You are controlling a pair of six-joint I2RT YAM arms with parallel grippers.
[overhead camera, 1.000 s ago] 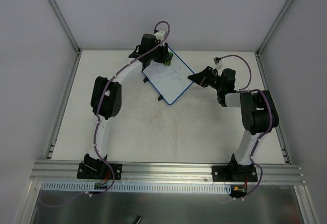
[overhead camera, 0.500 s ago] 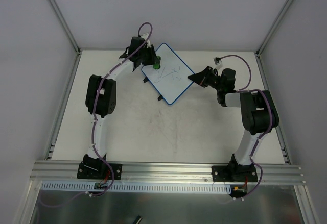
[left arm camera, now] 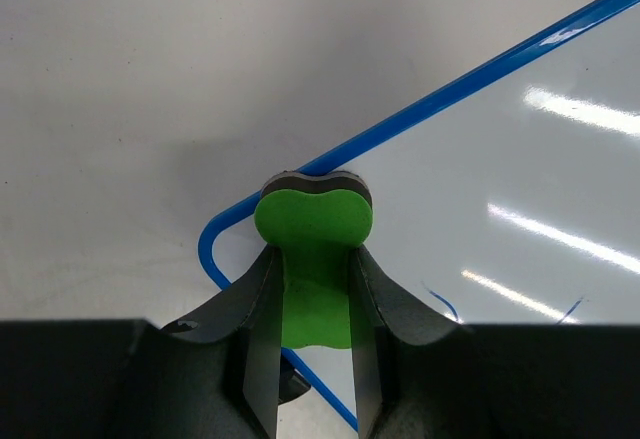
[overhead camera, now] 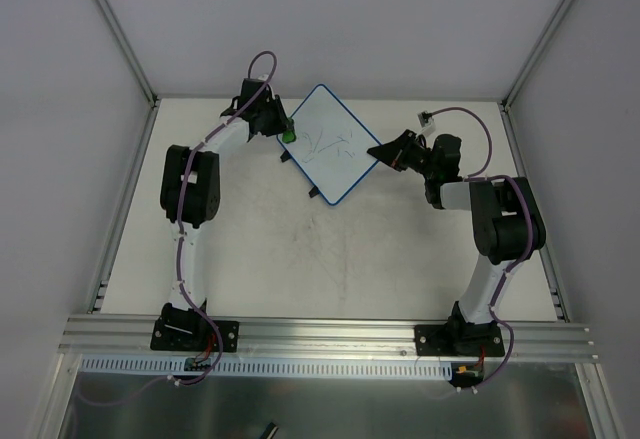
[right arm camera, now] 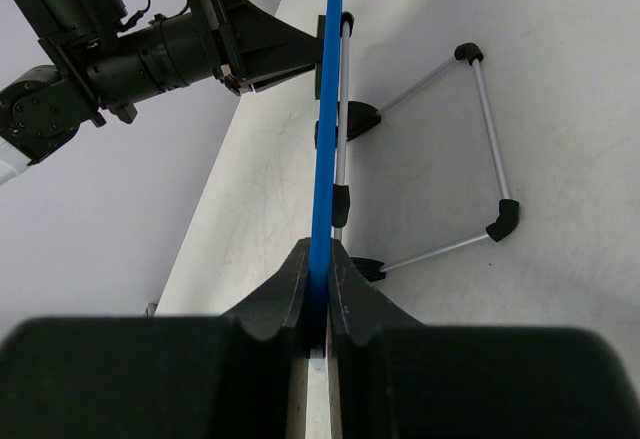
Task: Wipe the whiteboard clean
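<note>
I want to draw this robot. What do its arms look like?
The left arm and right arm are white tubes with chunky black joints. A thin purple cable runs along each. The left end effector and right end effector are black, with two tapering fingers.

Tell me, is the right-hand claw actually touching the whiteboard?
Touching. The right wrist view shows the right gripper shut on the whiteboard, its jaws pressed against the blue frame with no gap.

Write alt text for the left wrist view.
The left hand grips a green eraser, its tip at the whiteboard's blue frame near a corner. A small dark mark shows on the board; a pale table lies behind.
</note>
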